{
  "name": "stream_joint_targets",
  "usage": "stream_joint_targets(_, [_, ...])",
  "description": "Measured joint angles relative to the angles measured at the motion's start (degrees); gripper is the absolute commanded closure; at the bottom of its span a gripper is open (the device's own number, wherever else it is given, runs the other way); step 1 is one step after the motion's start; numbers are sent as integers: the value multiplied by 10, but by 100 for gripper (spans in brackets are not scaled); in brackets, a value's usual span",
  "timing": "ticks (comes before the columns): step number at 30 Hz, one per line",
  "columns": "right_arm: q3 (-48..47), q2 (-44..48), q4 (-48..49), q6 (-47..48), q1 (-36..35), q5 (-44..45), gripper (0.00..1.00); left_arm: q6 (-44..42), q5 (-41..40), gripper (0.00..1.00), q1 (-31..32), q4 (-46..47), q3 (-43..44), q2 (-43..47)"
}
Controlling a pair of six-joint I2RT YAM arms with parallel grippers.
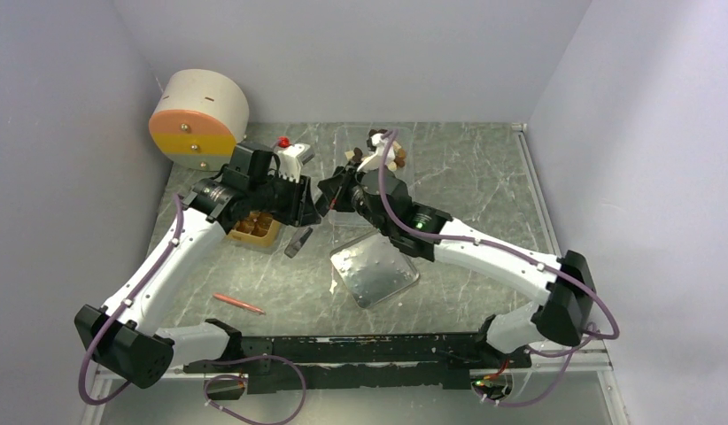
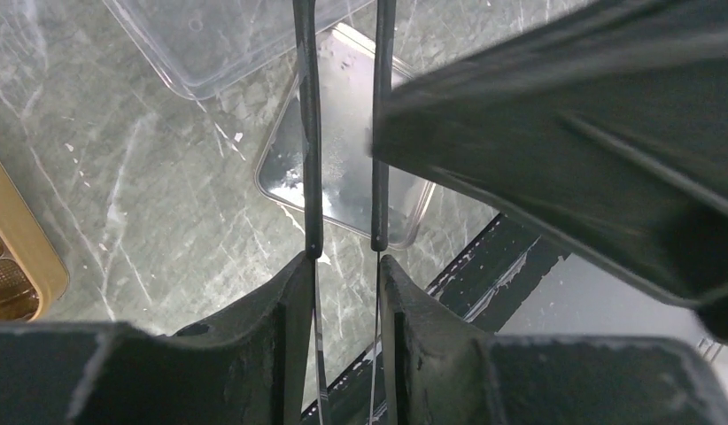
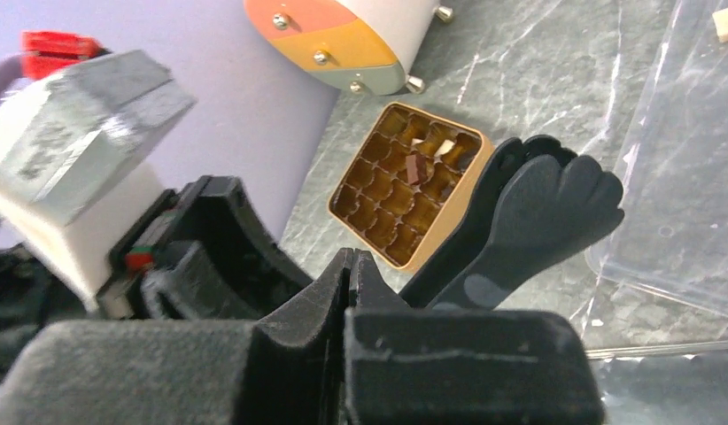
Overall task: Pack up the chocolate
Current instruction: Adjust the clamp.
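Note:
Chocolate pieces, one brown [image 3: 416, 168] and two cream [image 3: 445, 148], lie in compartments of the golden-tan box [image 3: 458, 217], which also shows in the top view [image 1: 254, 232]. More chocolate pieces [image 1: 397, 160] sit at the back middle by the right arm, and one cream piece [image 3: 726, 22] lies on clear plastic. My left gripper [image 2: 344, 258] is shut on thin black-tipped tongs [image 2: 311, 133]; their paw-shaped ends [image 3: 542, 208] hang beside the box. In the top view the left gripper [image 1: 300, 211] is right of the box. My right gripper [image 3: 352, 254] is shut and empty, close to the left gripper [image 1: 329, 190].
A shiny silver tray [image 1: 375, 269] lies in the middle, also in the left wrist view [image 2: 343, 159], with a clear plastic one beyond. A thin red-orange pen [image 1: 239, 304] lies at front left. A round white, orange and yellow case [image 1: 197, 119] stands at back left.

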State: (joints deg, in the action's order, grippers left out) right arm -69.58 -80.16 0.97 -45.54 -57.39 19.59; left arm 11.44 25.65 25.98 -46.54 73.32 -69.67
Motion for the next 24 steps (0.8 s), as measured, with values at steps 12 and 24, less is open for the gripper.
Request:
stream_joint_targets(12, [18, -37, -8, 9, 27, -12, 100, 2, -15, 69, 1, 0, 19, 1])
stream_joint_targets(24, [73, -29, 3, -10, 42, -17, 95, 3, -25, 69, 3, -14, 42, -15])
